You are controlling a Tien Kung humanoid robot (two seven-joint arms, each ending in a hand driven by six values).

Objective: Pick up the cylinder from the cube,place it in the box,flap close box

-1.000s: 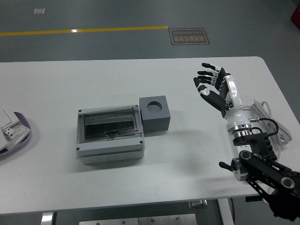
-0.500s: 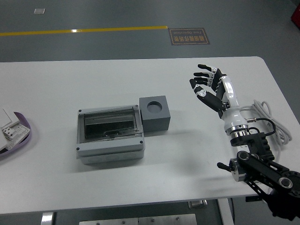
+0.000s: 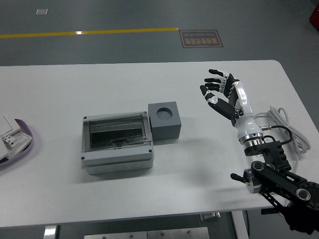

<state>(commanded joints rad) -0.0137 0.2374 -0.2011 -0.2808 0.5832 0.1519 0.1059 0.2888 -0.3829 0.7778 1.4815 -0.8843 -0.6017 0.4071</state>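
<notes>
So the right hand (image 3: 219, 89) is up over the right side of the white desk (image 3: 60, 94), fingers spread and loosely curved, holding nothing, well apart from everything else. Grey box (image 3: 117, 142) sits mid-desk with its clear flap lid down. Touching its far right corner is the grey cube (image 3: 164, 120), with a round recess on top; can't tell if a cylinder sits in there. White cable (image 3: 294, 132) loops by the right edge, and a purple-rimmed tray (image 3: 22, 142) pokes in at the left edge.
</notes>
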